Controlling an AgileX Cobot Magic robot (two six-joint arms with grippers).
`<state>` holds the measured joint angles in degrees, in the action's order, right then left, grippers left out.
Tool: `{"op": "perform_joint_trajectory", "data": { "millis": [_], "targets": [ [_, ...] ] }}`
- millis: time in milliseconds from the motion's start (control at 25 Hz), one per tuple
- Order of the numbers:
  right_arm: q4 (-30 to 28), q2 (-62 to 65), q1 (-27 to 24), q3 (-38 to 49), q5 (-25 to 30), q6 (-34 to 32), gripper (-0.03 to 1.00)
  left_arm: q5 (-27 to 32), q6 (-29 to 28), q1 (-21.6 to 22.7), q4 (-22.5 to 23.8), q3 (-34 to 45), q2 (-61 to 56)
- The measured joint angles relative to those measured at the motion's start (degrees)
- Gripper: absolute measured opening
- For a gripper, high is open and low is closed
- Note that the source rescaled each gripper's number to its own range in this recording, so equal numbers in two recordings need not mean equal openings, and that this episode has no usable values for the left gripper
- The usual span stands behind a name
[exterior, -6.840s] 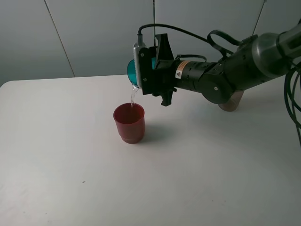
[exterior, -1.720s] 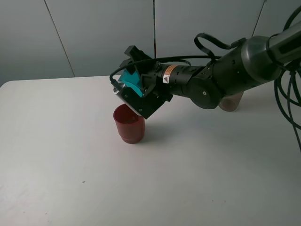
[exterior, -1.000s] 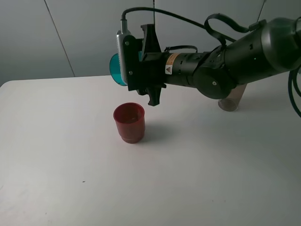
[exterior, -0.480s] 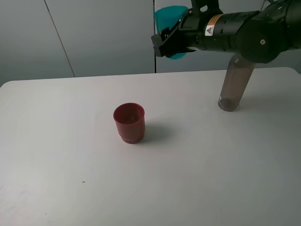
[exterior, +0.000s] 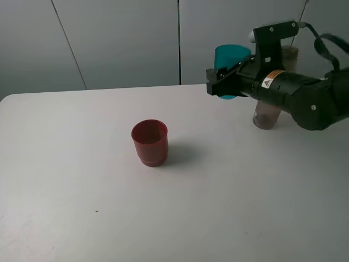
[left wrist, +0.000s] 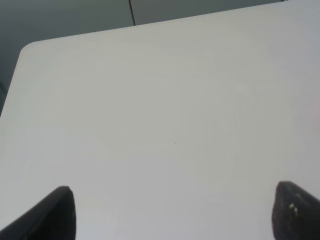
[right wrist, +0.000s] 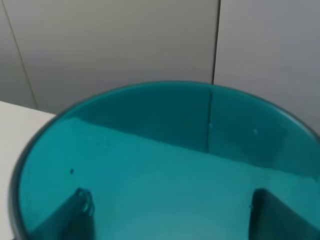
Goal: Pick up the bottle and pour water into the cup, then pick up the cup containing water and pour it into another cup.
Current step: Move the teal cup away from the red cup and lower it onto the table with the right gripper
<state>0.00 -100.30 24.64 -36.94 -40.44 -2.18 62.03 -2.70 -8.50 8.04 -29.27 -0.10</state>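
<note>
Grey wall panels with thin dark seams stand behind a white table (exterior: 82,218). The red cup (exterior: 149,142) stands upright on the table, a little toward the far edge and left of the middle, with its shadow falling to its right.

The right arm reaches in from the right side, above the far right part of the table. Its jaws (exterior: 226,82) are clenched on the teal cup (exterior: 230,61), which is held upright and clear of the table, well apart from the red cup. In the right wrist view the teal cup (right wrist: 165,165) fills most of the picture, its open rim toward the camera, and the two dark fingers (right wrist: 80,215) show through its translucent wall on opposite sides.

The bottle (exterior: 272,93) stands upright near the far right corner of the table, behind the right arm, which hides its middle; its neck and its base show above and below the arm.

The left jaws (left wrist: 170,210) are released: two dark fingertips (left wrist: 55,212) stand wide apart over bare table, with nothing between them.
</note>
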Motion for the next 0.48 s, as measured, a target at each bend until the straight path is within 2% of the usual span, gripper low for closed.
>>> {"op": "perform_joint_trajectory", "data": {
  "millis": [160, 360, 480],
  "targets": [
    [-0.87, -7.2, 0.0, 0.47, -4.34, 0.35, 0.03, 0.0, 0.0, 0.0, 0.0, 0.0, 0.0],
    [-2.66, -15.54, 0.0, 0.47, -14.26, 0.79, 0.03, 0.0, 0.0, 0.0, 0.0, 0.0, 0.0],
    [-3.51, -18.95, 0.0, 0.36, -17.24, 1.05, 0.03, 0.0, 0.0, 0.0, 0.0, 0.0, 0.0]
  ]
}}
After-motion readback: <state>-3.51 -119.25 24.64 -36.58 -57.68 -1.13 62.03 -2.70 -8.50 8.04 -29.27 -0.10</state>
